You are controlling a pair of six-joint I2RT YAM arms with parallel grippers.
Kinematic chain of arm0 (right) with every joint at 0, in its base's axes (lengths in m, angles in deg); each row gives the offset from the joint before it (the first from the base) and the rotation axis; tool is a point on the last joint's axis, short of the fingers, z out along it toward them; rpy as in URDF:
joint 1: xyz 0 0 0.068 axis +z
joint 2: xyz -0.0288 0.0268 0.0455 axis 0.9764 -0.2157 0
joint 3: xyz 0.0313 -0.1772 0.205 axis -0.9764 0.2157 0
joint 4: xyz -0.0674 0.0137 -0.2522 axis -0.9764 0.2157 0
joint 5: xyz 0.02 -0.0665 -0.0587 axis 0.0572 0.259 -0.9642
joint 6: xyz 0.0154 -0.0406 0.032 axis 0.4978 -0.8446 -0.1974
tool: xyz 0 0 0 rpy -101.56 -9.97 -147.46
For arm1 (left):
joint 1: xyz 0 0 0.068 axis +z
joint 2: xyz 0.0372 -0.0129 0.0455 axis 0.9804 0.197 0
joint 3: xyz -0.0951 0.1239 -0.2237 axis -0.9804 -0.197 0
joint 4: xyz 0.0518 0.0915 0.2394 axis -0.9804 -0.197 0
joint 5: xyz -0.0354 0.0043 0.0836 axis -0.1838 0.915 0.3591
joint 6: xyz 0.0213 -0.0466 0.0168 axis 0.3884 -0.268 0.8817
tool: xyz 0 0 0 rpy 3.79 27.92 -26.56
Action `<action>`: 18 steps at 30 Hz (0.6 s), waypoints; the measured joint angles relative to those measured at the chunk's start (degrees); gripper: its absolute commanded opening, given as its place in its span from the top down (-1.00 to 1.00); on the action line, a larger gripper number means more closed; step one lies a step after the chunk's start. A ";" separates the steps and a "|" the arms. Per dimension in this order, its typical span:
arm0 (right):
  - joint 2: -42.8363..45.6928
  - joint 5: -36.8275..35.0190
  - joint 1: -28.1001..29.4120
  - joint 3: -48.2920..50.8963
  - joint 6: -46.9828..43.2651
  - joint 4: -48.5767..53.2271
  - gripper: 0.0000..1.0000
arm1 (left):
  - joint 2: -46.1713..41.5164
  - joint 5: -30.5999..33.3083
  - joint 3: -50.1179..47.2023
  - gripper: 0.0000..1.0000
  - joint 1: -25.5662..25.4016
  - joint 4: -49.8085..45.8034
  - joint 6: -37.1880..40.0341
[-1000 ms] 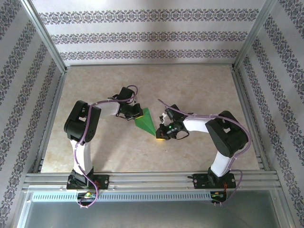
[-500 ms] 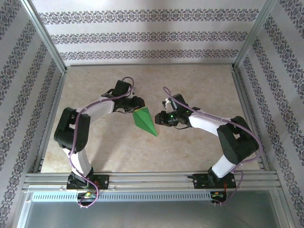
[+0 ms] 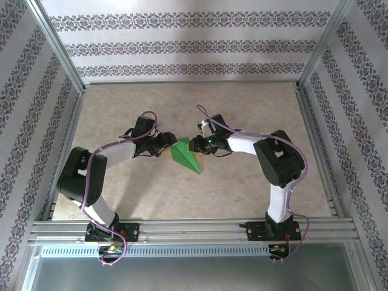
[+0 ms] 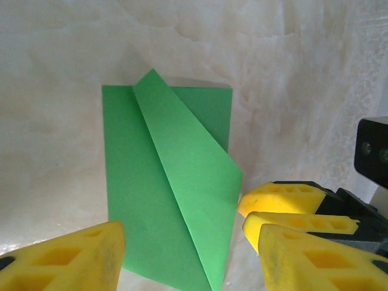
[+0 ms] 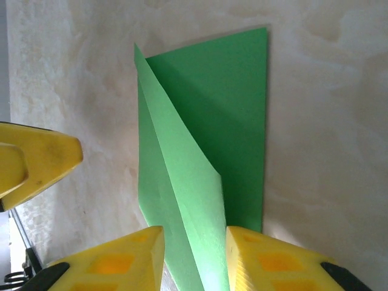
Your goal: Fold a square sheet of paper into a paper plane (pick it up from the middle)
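Paper plane (image 3: 185, 156) on the table (image 3: 254, 109), a gripper at each side of its wide end, neither one clamped.

Overhead: the green plane lies flat just left of table centre, wide end toward 11 o'clock, point toward 5 o'clock. The left gripper (image 3: 165, 148) sits at 9 o'clock of the wide end and the right gripper (image 3: 193, 145) at 3 o'clock, both close against the paper. Left wrist view: the left gripper (image 4: 189, 242) is released, its yellow fingers (image 4: 79, 257) spread wide, with the near edge of the plane (image 4: 157, 200) lying between them; one long flap is folded over on a diagonal and its edge lifts off the sheet. Right wrist view: the right gripper (image 5: 194, 233) is released too, jaws parted, and a raised flap of the plane (image 5: 200, 145) stands in the gap between them, unpinched.
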 measured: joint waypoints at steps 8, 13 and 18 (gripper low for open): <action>-2.23 2.45 -0.11 -0.72 0.37 -2.58 0.39 | -0.02 -0.04 -1.70 -0.46 1.16 3.21 -2.27; -2.27 2.43 -0.50 -0.50 0.90 -3.63 0.37 | -0.26 0.00 -2.08 -0.55 1.38 3.45 -2.36; -2.27 0.90 -1.64 1.09 1.90 -5.18 0.35 | -1.22 0.44 -2.27 -0.65 1.38 3.45 -2.27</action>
